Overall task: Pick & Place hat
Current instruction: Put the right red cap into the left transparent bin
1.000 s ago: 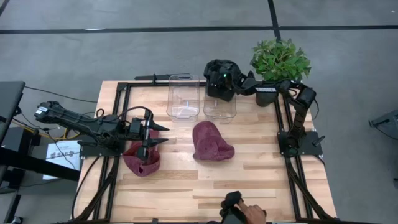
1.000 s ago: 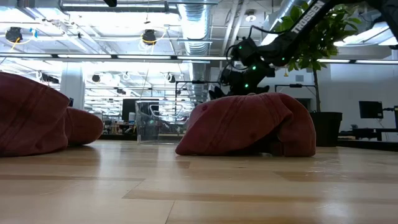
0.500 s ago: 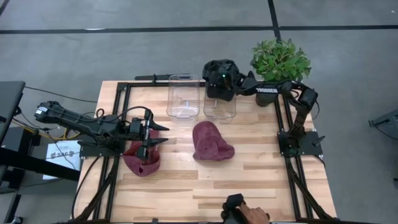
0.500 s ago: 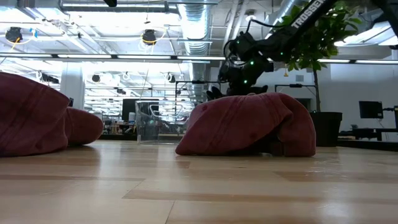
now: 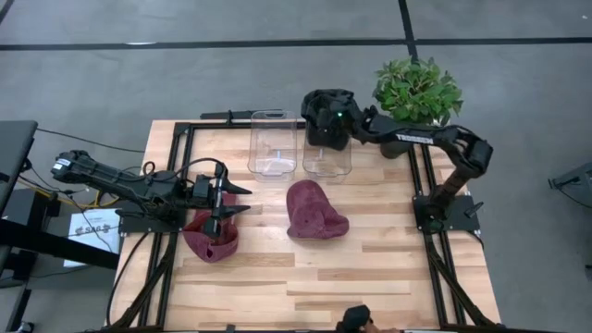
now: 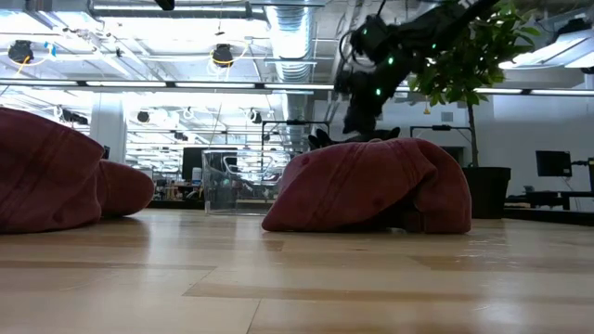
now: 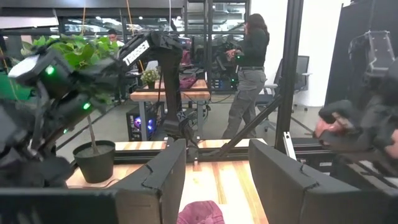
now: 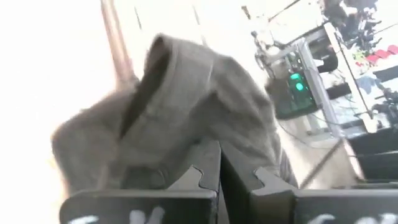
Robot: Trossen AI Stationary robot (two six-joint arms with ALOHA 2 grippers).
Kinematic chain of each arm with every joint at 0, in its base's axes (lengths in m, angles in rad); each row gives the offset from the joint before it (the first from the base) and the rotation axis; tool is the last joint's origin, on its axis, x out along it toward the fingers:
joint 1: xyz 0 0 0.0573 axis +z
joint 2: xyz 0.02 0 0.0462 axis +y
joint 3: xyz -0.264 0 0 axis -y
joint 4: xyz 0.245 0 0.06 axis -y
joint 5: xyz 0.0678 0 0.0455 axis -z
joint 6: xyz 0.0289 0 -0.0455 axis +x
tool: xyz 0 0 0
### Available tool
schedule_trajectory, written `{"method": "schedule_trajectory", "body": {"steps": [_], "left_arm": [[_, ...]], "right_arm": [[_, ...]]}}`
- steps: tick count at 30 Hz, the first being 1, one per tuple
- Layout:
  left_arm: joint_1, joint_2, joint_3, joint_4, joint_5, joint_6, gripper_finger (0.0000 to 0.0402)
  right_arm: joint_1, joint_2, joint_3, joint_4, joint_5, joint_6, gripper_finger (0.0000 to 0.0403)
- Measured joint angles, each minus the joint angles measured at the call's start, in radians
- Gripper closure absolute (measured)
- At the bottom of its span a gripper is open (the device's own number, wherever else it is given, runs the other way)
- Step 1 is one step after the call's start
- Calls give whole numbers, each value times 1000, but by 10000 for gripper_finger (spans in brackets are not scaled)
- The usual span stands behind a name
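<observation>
Nearest, at eight o'clock on the worktop [image 5: 370, 264], the left claw [image 5: 225, 205] waits partly open above a maroon hat [image 5: 209, 237]. Farther, at one o'clock, the right claw [image 5: 326, 120] pinches a grey hat [image 8: 180, 130] over a clear bin [image 5: 326, 148]; it looks soft and light, best gripped at a fold.

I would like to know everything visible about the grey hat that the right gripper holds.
The grey hat looks like soft knit fabric, crumpled, with a folded brim and its opening showing as a dark hollow. It hangs from the right gripper, whose fingers are pinched shut on its edge. In the high view the gripper is above the right-hand clear container at the table's far side; the hat itself shows there as a dark bundle.
</observation>
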Motion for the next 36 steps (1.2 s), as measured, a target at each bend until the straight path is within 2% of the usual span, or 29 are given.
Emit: {"method": "schedule_trajectory", "body": {"steps": [4,9,13,21,26,33,36], "left_arm": [[0,0,0,0,0,0,229],[0,0,0,0,0,0,229],[4,10,0,-33,0,0,229],[47,104,0,-148,9,-55,229],[65,149,0,-169,14,-56,229],[64,154,0,-166,14,-56,229],[64,151,0,-159,14,-56,229]], "right_arm": [[27,-60,0,-30,-86,78,403],[91,-134,-5,-73,-135,157,403],[167,-196,-65,-77,-174,209,403],[378,-317,-264,-41,-175,332,403],[534,-370,-379,2,-87,434,403],[771,-389,-486,1,39,664,403],[875,-363,-503,-1,159,751,403]]}}
